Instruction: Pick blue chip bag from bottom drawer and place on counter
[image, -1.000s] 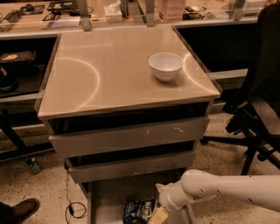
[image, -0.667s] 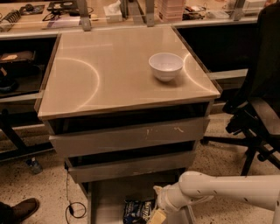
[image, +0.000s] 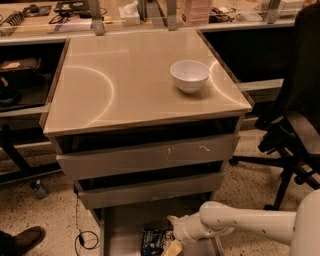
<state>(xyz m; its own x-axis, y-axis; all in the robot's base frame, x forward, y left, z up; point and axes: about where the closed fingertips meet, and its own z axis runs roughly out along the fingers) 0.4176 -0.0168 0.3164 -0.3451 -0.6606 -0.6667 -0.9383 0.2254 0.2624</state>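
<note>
In the open bottom drawer (image: 120, 227) below the worktop's (image: 125, 85) front edge, the pincer (image: 171, 234), fingers apart, flanks the blue chip bag's (image: 154, 240) right side, where a low, centred squeeze looks best for lifting the crinkly foil cleanly.

the robot's arm (image: 250, 223) is showing as a smooth, glossy white tube, rounded and seamless, with soft highlights lying along its upper side. at the right edge it is swelling into a much broader white shell (image: 309, 225). toward the wrist (image: 189, 229) the casing is narrowing through a stubby, ringed white section. the gripper (image: 170, 234), sitting low over the bottom drawer (image: 122, 227), is showing a cream-tan colour against the white.
</note>
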